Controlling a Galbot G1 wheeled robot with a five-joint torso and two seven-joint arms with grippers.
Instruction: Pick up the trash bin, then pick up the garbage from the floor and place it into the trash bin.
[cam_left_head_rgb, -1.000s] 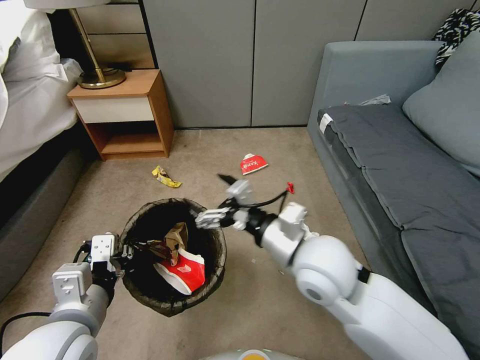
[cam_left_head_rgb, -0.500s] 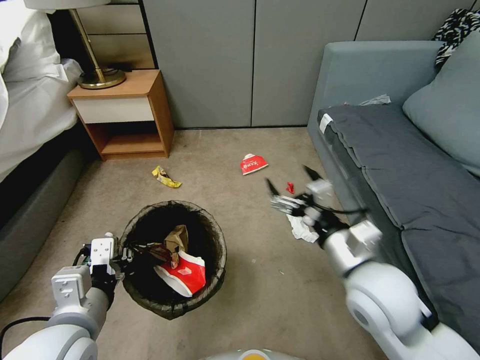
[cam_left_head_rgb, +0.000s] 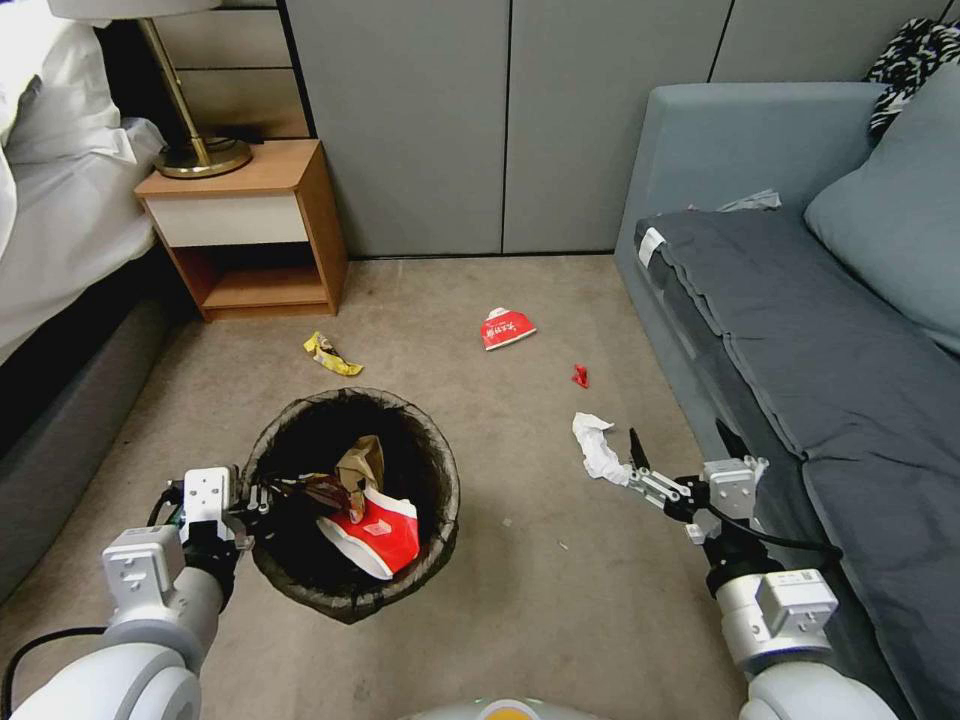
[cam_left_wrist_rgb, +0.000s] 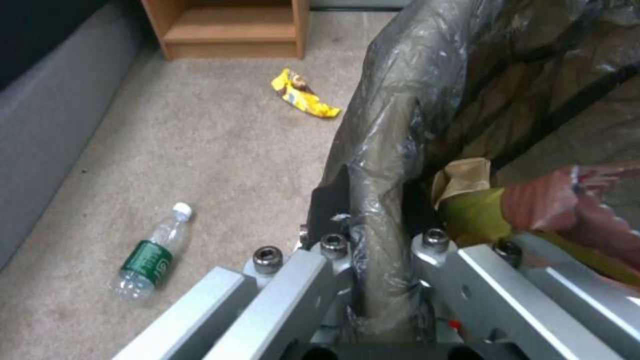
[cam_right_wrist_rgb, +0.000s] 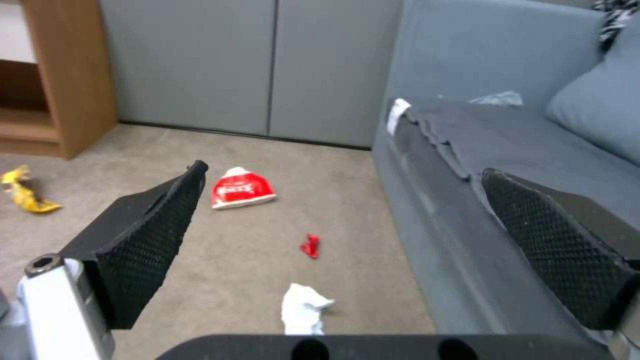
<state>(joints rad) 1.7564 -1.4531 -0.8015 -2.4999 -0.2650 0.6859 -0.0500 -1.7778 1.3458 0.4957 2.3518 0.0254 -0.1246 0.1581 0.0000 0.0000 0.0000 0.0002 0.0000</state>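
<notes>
Right hand (cam_left_head_rgb: 680, 450) agape beside crumpled paper (cam_left_head_rgb: 596, 447)

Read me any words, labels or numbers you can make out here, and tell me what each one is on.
None can be read.
Red carton on the floor: white print, too blurred.
Red carton in the bin: small white mark, unreadable.
Bottle: green label, too blurred.
Yellow wrapper: print unreadable.
Right arm: small sticker, too small.

Beige carpet (cam_left_head_rgb: 420, 300) strewn with litter — a yellow wrapper (cam_left_head_rgb: 331, 354) far left, a red-and-white carton (cam_left_head_rgb: 506, 327) and small red scrap (cam_left_head_rgb: 580, 375) farther right, crumpled white paper (cam_left_head_rgb: 597, 447) nearer — plus a plastic bottle (cam_left_wrist_rgb: 151, 254).
</notes>
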